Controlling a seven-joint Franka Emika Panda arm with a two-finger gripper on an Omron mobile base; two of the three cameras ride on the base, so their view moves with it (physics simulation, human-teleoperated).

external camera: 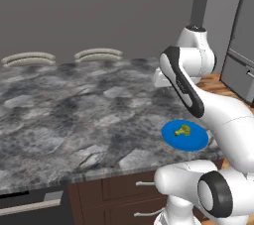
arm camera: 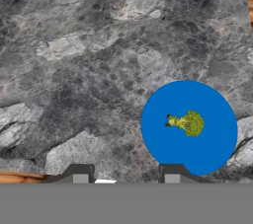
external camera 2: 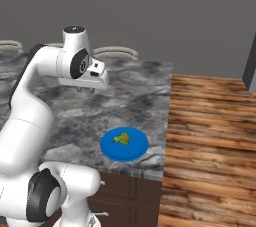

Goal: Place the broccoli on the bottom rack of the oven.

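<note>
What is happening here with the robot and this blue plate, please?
The white robot arm is holding its gripper above the grey stone counter, fingers apart and empty. The broccoli lies untouched in the middle of the blue plate, near the counter's corner by the wooden floor. The gripper is raised and off to one side of the plate, so nothing is picked up yet.

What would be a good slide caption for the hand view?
Open gripper above the marble counter, broccoli lying on the blue plate.
</note>
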